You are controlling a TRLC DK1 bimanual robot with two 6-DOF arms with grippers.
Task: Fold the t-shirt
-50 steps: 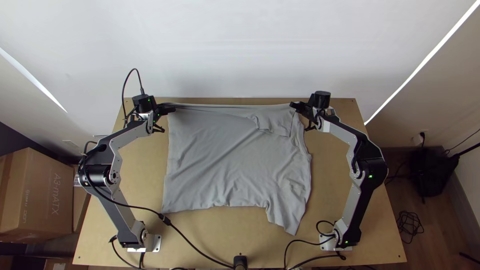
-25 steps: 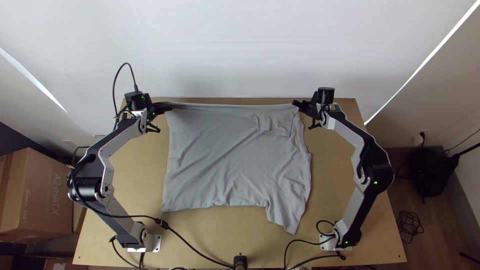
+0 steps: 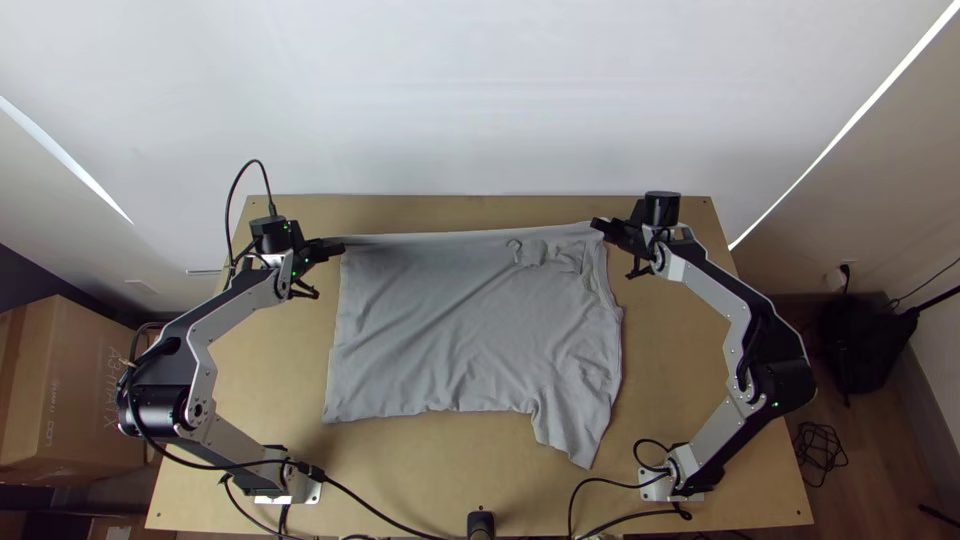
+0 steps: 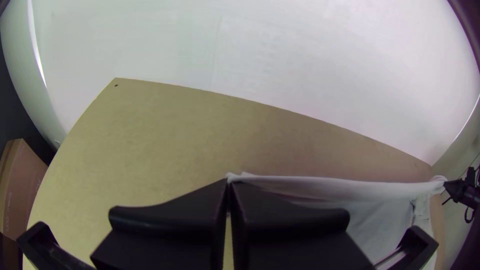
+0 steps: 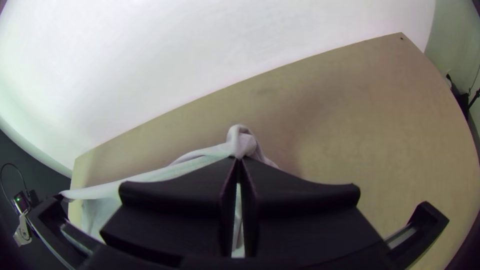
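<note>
Of the desk (image 3: 700, 400), a wider strip is seen beyond both end effectors than half a second ago, because the far edge of the grey t-shirt (image 3: 450, 320) has been drawn nearer to the arms' bases. The t-shirt is spread between and below the end effectors, its long axis laid crosswise, one sleeve (image 3: 572, 435) pointed to the near side. Print is seen on the cardboard box (image 3: 75, 390), well left of the left end effector (image 3: 338, 247). By this one, closed, a corner is pinched; by the right end effector (image 3: 597, 224), also closed, a bunched corner.
</note>
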